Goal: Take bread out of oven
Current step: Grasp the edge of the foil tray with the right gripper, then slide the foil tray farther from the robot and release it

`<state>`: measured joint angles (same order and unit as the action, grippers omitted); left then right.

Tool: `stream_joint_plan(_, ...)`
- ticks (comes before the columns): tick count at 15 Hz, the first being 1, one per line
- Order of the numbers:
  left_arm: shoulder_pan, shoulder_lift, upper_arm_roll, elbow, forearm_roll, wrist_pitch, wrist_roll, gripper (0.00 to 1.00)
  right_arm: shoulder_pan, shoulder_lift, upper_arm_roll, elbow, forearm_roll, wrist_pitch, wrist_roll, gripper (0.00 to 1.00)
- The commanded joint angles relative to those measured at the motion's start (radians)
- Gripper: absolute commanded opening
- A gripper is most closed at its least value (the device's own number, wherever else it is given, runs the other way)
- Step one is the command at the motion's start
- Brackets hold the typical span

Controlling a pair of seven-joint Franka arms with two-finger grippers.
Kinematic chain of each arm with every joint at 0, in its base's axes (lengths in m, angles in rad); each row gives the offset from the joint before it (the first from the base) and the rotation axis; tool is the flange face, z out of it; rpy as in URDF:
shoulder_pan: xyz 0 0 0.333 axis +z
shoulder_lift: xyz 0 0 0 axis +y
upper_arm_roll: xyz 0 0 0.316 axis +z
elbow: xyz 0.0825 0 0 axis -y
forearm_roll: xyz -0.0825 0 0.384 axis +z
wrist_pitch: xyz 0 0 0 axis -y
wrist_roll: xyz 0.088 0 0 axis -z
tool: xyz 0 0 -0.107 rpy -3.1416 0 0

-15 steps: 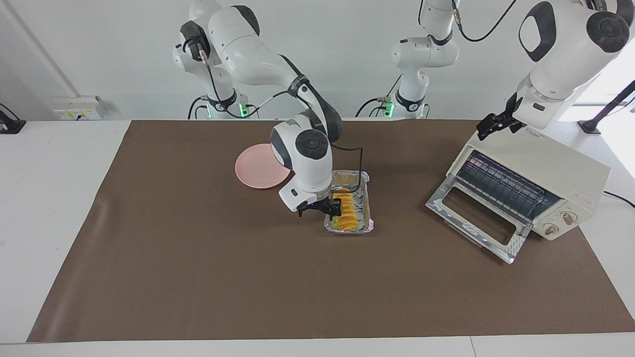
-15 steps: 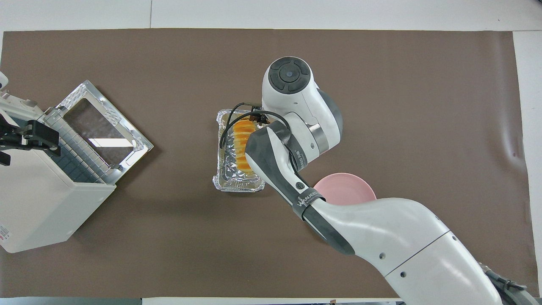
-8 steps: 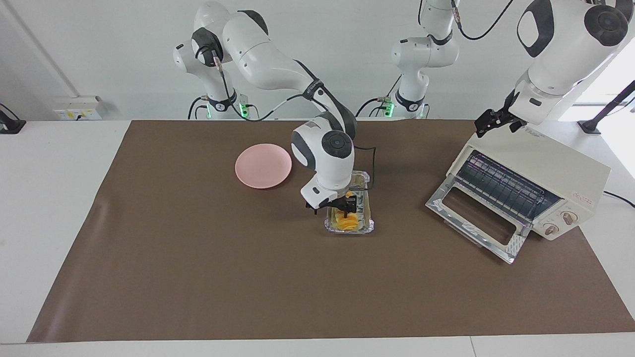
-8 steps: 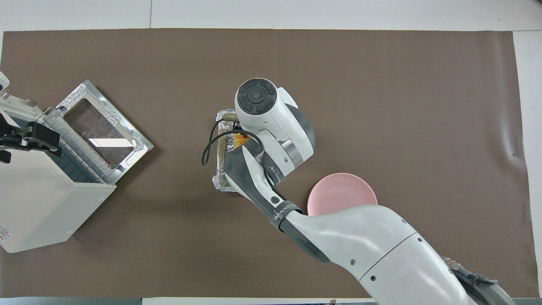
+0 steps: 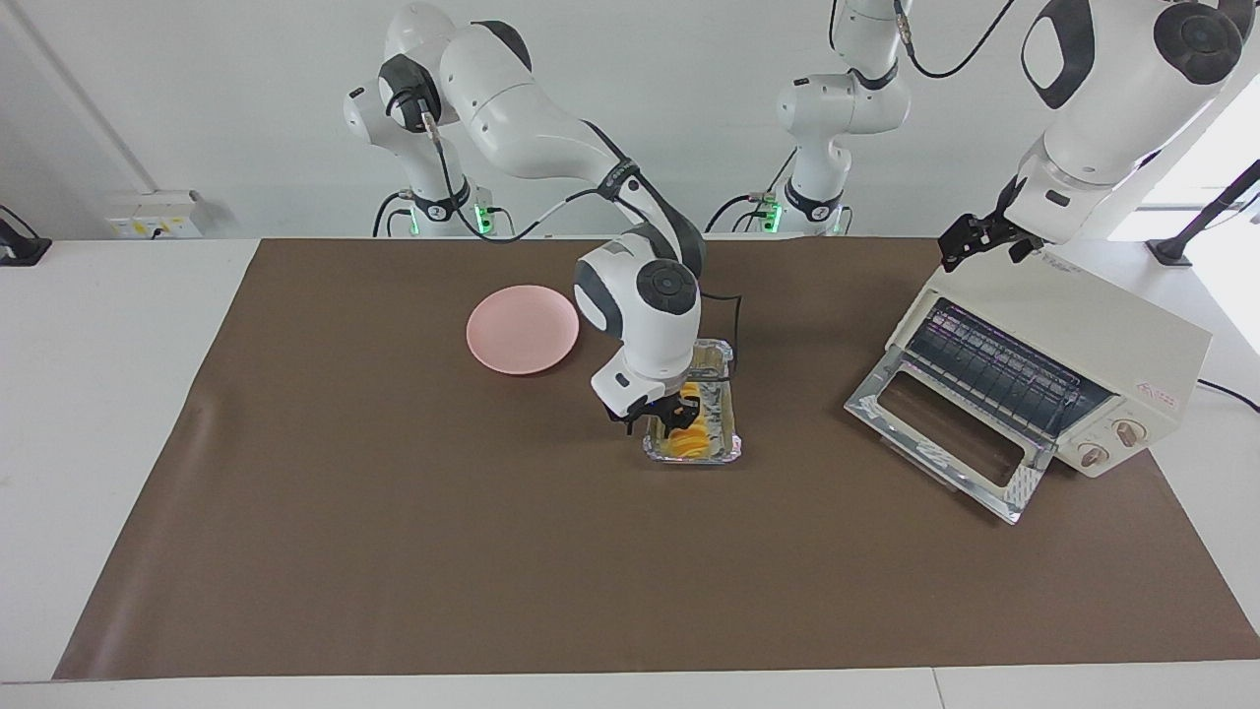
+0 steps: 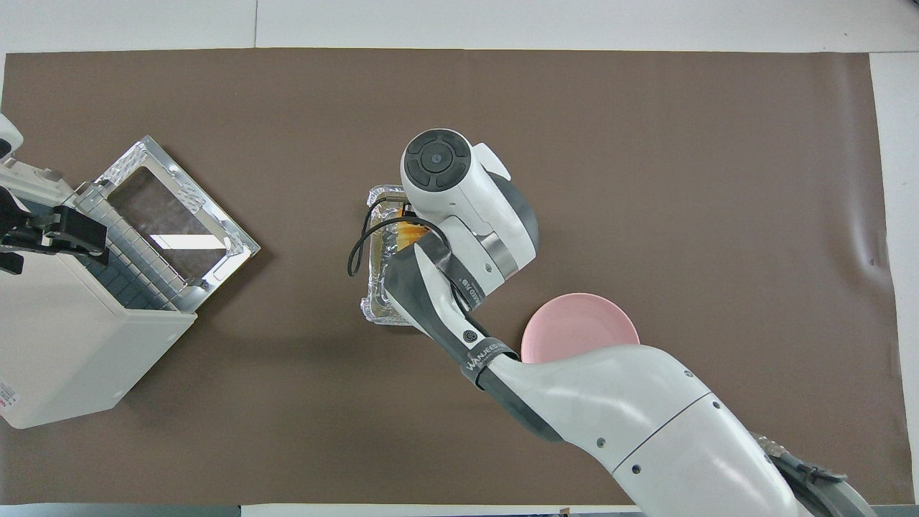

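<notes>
The bread (image 5: 692,441) is a ridged golden loaf lying in a crinkled foil tray (image 5: 730,435) at mid-table. It shows as an orange sliver in the overhead view (image 6: 411,231), with the tray (image 6: 379,291) mostly under the arm. My right gripper (image 5: 673,415) is down at the tray's rim, on the plate's side. The bread still rests in the tray. The cream-white oven (image 5: 1093,335) stands at the left arm's end, its glass door (image 5: 945,443) dropped open and its rack bare. My left gripper (image 5: 975,241) hovers over the oven's top corner nearest the robots.
A pink plate (image 5: 522,330) lies beside the tray, nearer to the robots and toward the right arm's end; it also shows in the overhead view (image 6: 578,327). A brown mat (image 5: 394,542) covers the table. The oven's open door (image 6: 172,215) juts toward the tray.
My right hand shifted slightly and came down a little at the tray's rim. My left gripper rose a little above the oven.
</notes>
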<state>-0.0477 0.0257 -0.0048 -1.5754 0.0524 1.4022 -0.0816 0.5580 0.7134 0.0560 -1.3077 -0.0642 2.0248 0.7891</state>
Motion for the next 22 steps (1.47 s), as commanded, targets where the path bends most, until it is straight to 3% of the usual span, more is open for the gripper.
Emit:
stream_joint_plan(1, 0.014, -0.016, -0.011, -0.034, -0.019, 0.03, 0.014, 1.0, -0.001, 0.012, 0.007, 0.015, -0.019, 0.032, 0.012, 0.0)
stream_joint_plan(7, 0.012, -0.02, -0.017, -0.048, -0.019, 0.032, 0.017, 1.0, -0.016, 0.005, 0.005, 0.021, -0.002, 0.012, 0.001, 0.0)
stream_joint_plan(10, 0.009, -0.018, -0.017, -0.041, -0.019, 0.034, 0.014, 1.0, -0.139, -0.052, 0.034, 0.027, 0.042, -0.086, -0.085, 0.0)
stream_joint_plan(14, 0.015, -0.017, -0.011, -0.034, -0.017, 0.034, 0.006, 1.0, -0.277, -0.11, 0.031, 0.027, 0.106, -0.127, -0.223, 0.0)
stream_joint_plan(17, 0.015, -0.017, -0.009, -0.034, -0.017, 0.034, 0.005, 1.0, -0.334, -0.112, 0.016, -0.008, 0.093, -0.091, -0.336, 0.0)
stream_joint_plan(22, 0.014, -0.018, -0.009, -0.035, -0.017, 0.034, 0.005, 1.0, -0.446, -0.147, 0.004, -0.205, 0.095, 0.118, -0.57, 0.0)
